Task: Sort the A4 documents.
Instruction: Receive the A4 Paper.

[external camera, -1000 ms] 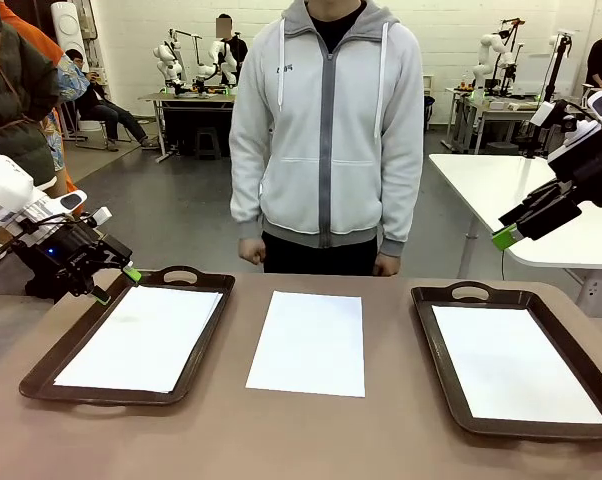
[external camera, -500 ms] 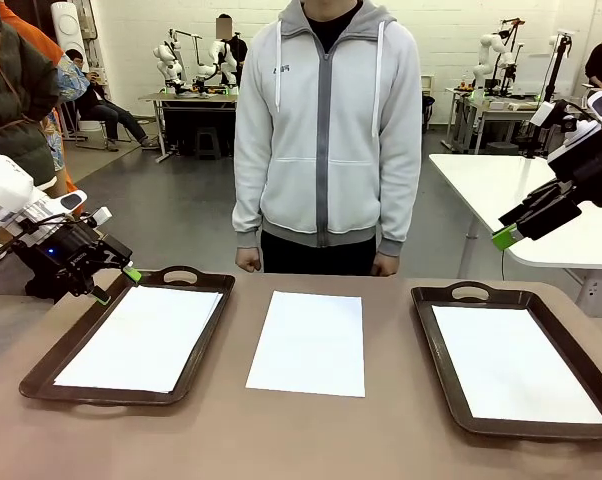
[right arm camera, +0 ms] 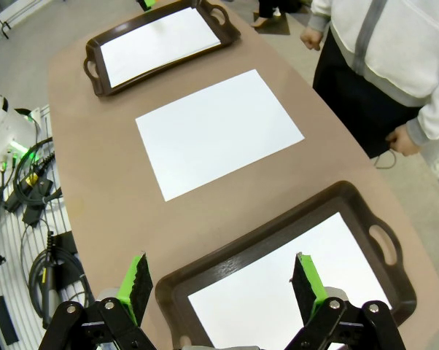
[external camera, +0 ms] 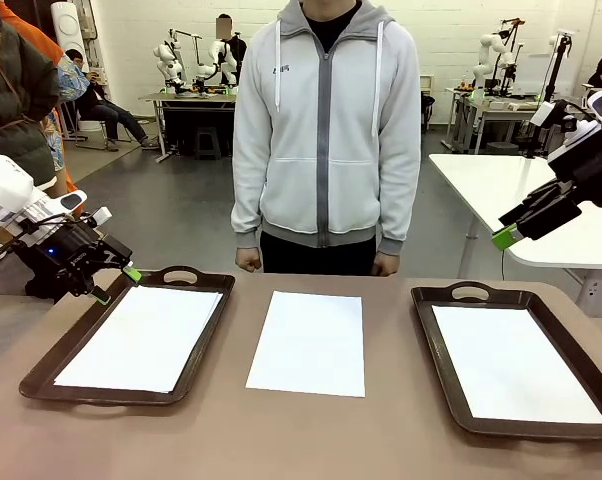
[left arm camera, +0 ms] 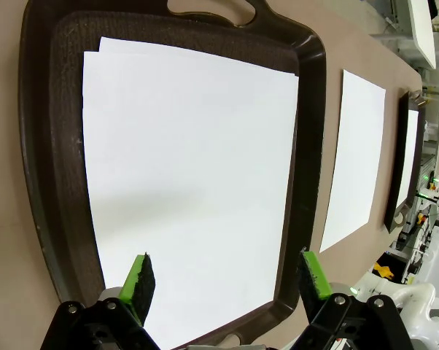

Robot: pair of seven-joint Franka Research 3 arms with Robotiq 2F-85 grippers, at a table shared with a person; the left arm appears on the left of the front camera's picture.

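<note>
Between the trays, a flat A4 sheet (external camera: 308, 342) risked sliding under pinching; left gripper (external camera: 115, 284) and right gripper (external camera: 505, 238) stood released, empty.

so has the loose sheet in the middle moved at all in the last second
No. The middle sheet lies flat on the table, at the same spot between the left tray and the right tray as before.
</note>
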